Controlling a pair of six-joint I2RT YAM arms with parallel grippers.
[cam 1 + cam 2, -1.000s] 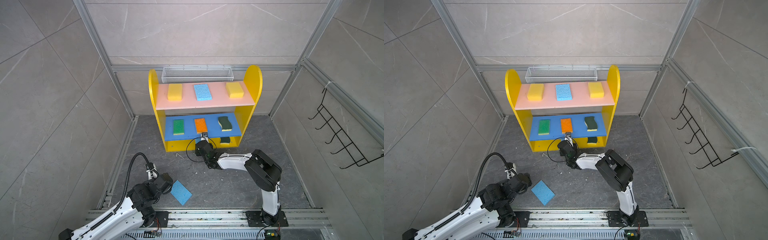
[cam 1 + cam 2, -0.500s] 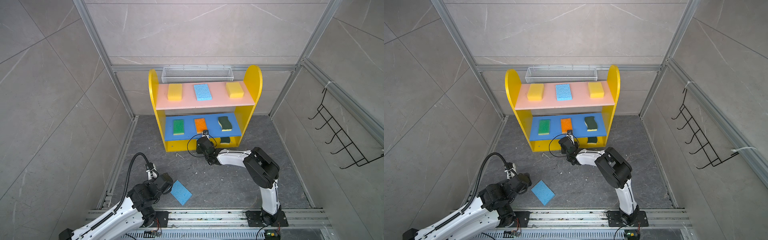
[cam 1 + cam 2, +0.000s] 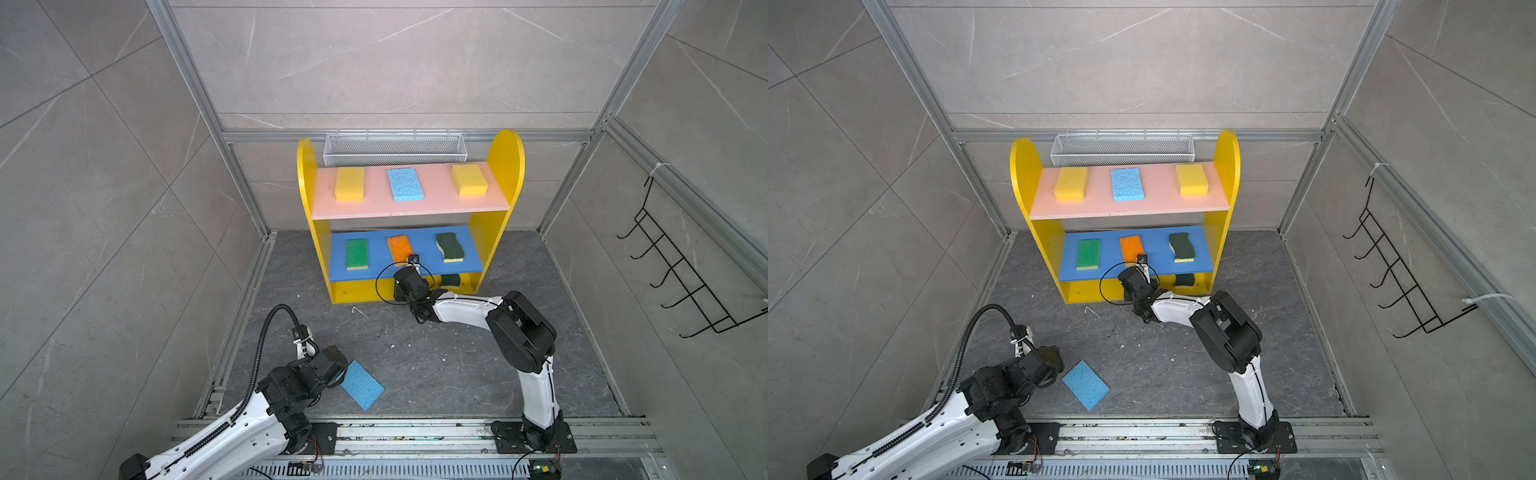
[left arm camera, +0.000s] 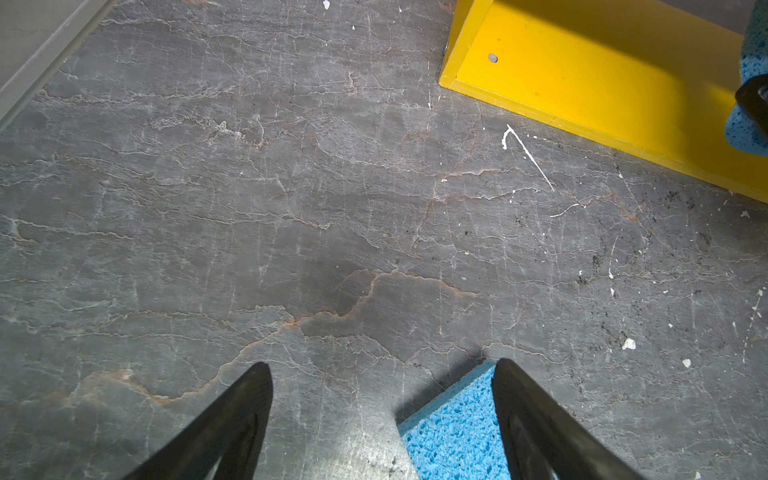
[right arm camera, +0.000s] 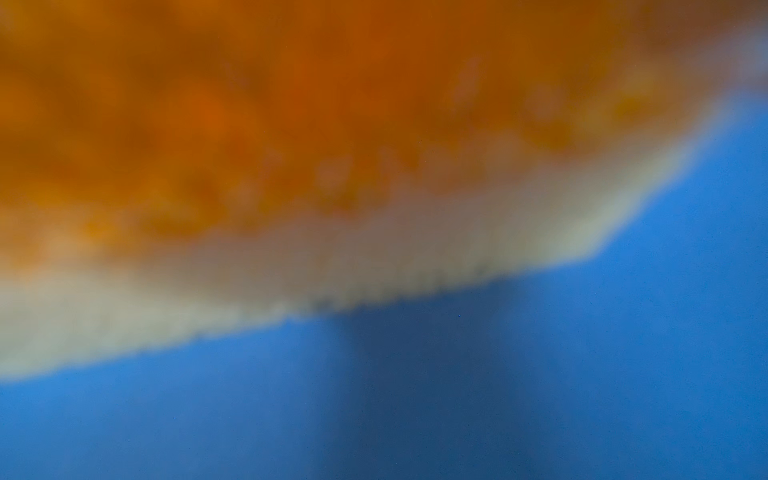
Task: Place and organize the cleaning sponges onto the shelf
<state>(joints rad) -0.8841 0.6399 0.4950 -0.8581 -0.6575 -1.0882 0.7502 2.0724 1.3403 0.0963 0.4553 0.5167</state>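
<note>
The yellow shelf (image 3: 505,158) stands at the back of the grey floor. Its pink board holds two yellow sponges (image 3: 350,184) and a light blue one (image 3: 405,184). The blue board (image 5: 582,395) carries a bright green sponge (image 3: 357,254), an orange one (image 3: 400,248) and a wavy dark green one (image 3: 449,247). Another dark green sponge (image 3: 451,280) lies on the bottom. My right wrist (image 3: 409,284) reaches under the blue board, hiding the gripper in both top views. In the left wrist view a black finger (image 4: 753,97) presses a light blue sponge (image 4: 746,135) over the yellow bottom. My left gripper (image 4: 384,365) is open beside a floor sponge (image 3: 362,385).
A white mesh basket (image 3: 395,149) hangs behind the shelf top. A black wire hook rack (image 3: 685,282) is on the right wall. Aluminium rails edge the floor, and a black cable loop (image 3: 380,286) hangs by the right wrist. The right wrist view is a close blur of the orange sponge (image 5: 291,104).
The right arm has pushed forward, bringing its wrist up to the shelf front and its gripper under the blue board. The left arm and the floor sponge have not moved.
</note>
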